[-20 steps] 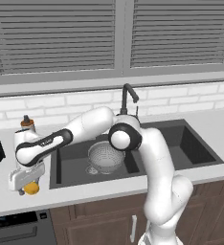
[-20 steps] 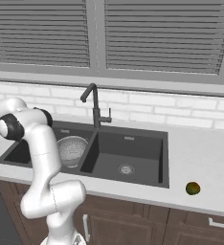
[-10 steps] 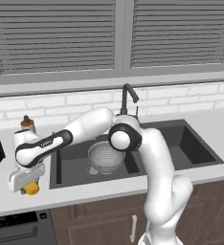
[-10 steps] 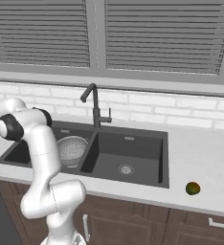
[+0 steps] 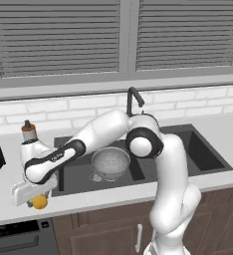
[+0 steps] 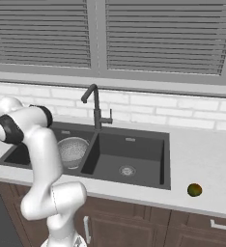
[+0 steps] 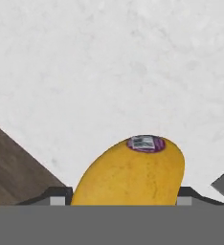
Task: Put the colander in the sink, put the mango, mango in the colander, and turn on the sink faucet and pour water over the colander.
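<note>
Gripper [image 5: 37,197] down on countertop [image 5: 4,199] left of sink [image 5: 78,174], near front edge; fingers [image 7: 58,195] sit against both sides of yellow mango [image 7: 133,172], clamped on it, sticker end facing away from hand. Colander [image 5: 110,163] upright in sink's left basin. Green mango [image 6: 194,189] on counter right of sink, well apart. Faucet [image 6: 94,107] behind sink, at the divider. Brown-topped bottle [image 5: 28,130] behind sink's left corner.

Kitchen: sink [image 6: 134,144], faucet [image 6: 95,103], counter [image 6: 202,154]
</note>
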